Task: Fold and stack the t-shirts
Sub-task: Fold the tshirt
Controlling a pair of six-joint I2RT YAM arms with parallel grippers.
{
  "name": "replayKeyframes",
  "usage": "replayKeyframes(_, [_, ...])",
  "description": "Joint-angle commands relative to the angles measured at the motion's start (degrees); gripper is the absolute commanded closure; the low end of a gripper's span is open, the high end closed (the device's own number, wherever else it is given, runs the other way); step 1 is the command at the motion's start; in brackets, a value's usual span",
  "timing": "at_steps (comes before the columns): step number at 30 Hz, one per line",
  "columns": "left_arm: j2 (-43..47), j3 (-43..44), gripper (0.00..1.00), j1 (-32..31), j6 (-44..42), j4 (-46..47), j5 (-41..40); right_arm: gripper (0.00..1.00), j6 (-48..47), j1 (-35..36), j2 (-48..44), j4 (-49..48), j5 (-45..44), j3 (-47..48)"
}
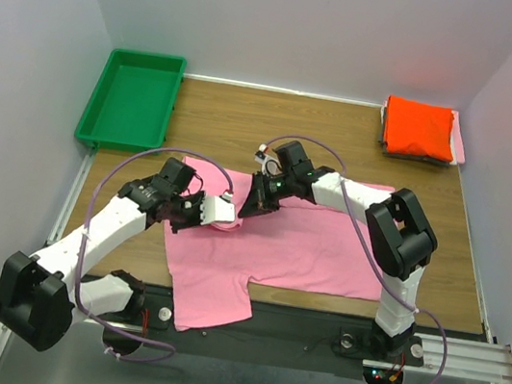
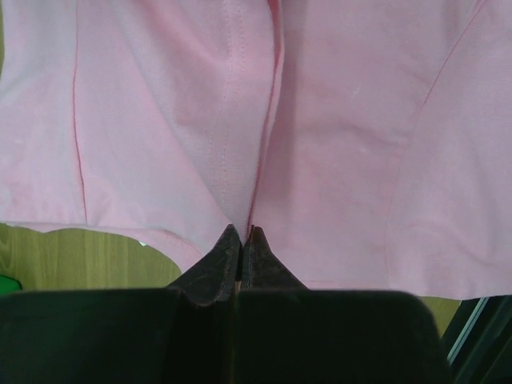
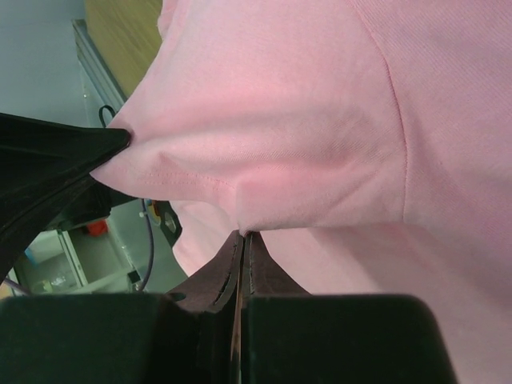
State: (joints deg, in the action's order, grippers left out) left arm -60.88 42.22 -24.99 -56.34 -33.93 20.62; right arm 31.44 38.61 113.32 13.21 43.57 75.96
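Starting big: the table [image 1: 247,123] carries the large pink t-shirt [image 1: 305,249], spread flat mid-table, one flap overhanging the near edge. You have little room there. Bare wood lies beyond the shirt's far edge. The green tray [image 1: 134,100] sits in the far left corner, well apart. In the far right corner the orange-red t-shirt [image 1: 420,128] tops the folded stack, out of the way. The left gripper [image 1: 225,214] and right gripper [image 1: 249,206] sit close together at the shirt's left end. Each is clamped on a pinch of pink cloth, probably so you can lay the far sleeve down, folded toward the near side.
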Motion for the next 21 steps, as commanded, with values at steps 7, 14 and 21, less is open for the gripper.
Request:
replayKeyframes(7, [-5.12,-1.7,0.86,0.21,-1.32,-1.49,0.65,0.85,-4.36,-0.11,1.47,2.51,2.04,0.23])
replayKeyframes(14, [-4.85,4.88,0.52,5.03,-1.06,-2.11,6.08,0.44,-17.88,-8.26,-5.02,15.15,3.89,4.1])
replayKeyframes(21, [-18.64,17.09,0.49,14.79,5.97,6.59,10.66,0.5,-30.91,-21.81,-11.53,26.24,-7.06,5.25])
